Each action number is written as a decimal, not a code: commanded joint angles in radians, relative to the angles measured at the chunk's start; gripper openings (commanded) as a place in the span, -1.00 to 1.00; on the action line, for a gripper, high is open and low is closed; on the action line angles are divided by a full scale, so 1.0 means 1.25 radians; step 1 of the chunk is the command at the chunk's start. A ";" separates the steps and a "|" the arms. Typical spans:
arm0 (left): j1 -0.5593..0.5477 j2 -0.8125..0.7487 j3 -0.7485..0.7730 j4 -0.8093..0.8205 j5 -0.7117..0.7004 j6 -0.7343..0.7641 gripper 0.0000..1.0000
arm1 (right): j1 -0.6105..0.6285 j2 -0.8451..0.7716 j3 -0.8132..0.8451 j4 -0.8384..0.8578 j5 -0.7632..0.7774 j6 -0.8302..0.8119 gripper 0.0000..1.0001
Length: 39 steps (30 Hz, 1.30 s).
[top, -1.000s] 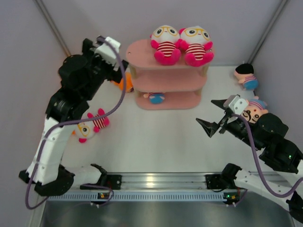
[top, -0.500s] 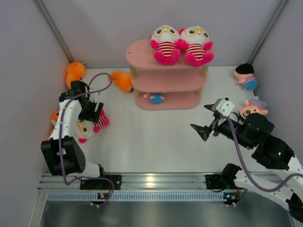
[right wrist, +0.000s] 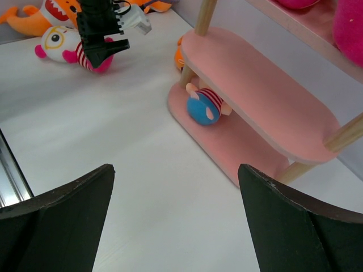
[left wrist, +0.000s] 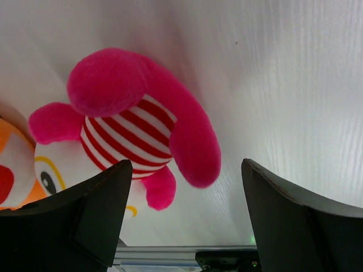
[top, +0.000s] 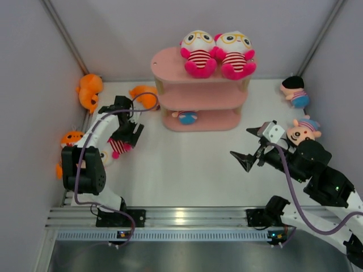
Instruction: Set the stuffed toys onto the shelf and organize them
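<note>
Left wrist view: the left gripper [left wrist: 186,170] is spread wide, one jaw either side of the striped plush [left wrist: 127,122]. The plush lies just ahead of the fingertips, biased toward the left-hand finger. I cannot confirm contact, and nothing is pinched. I judge the wide spread is meant to take the round striped body rather than a thin pink limb, from which the toy would dangle.

From the top external view, this gripper hangs directly over that plush. An orange shark [top: 71,139] lies close beside the plush on the wall side, near enough that I judge it could be snagged in the grasp. A second shark [top: 89,90] and a third shark [top: 144,97] lie further ahead of the gripper.

The right gripper [right wrist: 176,170] is also spread and holds nothing. It hangs over bare table with the shelf [right wrist: 255,96] ahead of it. Two blue dolls, one doll [top: 303,130] and a farther doll [top: 295,90], lie off to its outer side.

Two glasses plushes [top: 198,52] sit side by side at one end of the top board. The other end is bare, which I judge is left for the third. A blue doll [right wrist: 204,107] lies on the bottom board, which suggests one kind per tier.
</note>
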 commanded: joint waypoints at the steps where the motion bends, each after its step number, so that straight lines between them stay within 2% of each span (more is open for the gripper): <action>1: -0.012 0.049 0.015 0.051 -0.044 -0.006 0.67 | -0.007 0.023 -0.002 0.022 -0.006 0.000 0.82; 5: -0.011 0.119 0.031 0.086 -0.076 0.000 0.46 | -0.006 0.034 -0.009 0.028 -0.029 0.000 0.82; 8: -0.011 0.139 0.033 0.095 -0.080 0.004 0.11 | -0.007 0.033 -0.006 0.020 -0.027 -0.002 0.82; 11: -0.002 0.133 0.018 0.105 -0.070 0.020 -0.38 | -0.007 0.023 0.000 0.016 -0.021 -0.006 0.82; 12: 0.003 0.129 0.018 0.107 -0.068 0.021 -0.62 | -0.006 0.016 -0.001 0.017 -0.020 -0.007 0.82; 13: 0.007 0.126 0.017 0.109 -0.060 0.022 -1.00 | -0.007 0.012 -0.001 0.019 -0.020 -0.008 0.82; 16: 0.031 0.082 0.026 0.109 -0.060 0.048 -1.00 | -0.007 -0.001 0.002 0.023 -0.019 -0.008 0.82; 20: 0.053 -0.046 0.110 0.107 -0.070 0.131 -1.00 | -0.006 -0.005 0.003 0.018 -0.015 -0.008 0.83; 25: 0.056 -0.101 0.384 0.106 -0.036 0.239 -1.00 | -0.007 0.004 0.004 0.019 -0.015 -0.004 0.83; 28: 0.056 -0.103 0.512 0.107 0.096 0.335 -1.00 | -0.006 0.003 0.004 0.022 -0.018 0.000 0.83; 31: 0.052 -0.099 0.587 0.106 0.238 0.408 -1.00 | -0.007 -0.007 0.002 0.020 -0.019 0.004 0.83; 33: 0.039 -0.104 0.595 0.107 0.331 0.466 -1.00 | -0.007 -0.016 -0.001 0.019 -0.019 0.008 0.83; 37: -0.019 -0.122 0.582 0.099 0.402 0.613 -1.00 | -0.006 -0.024 -0.006 0.016 -0.019 0.015 0.83; 39: -0.056 -0.102 0.648 0.064 0.454 0.624 -1.00 | -0.007 -0.020 -0.009 0.013 -0.019 0.021 0.83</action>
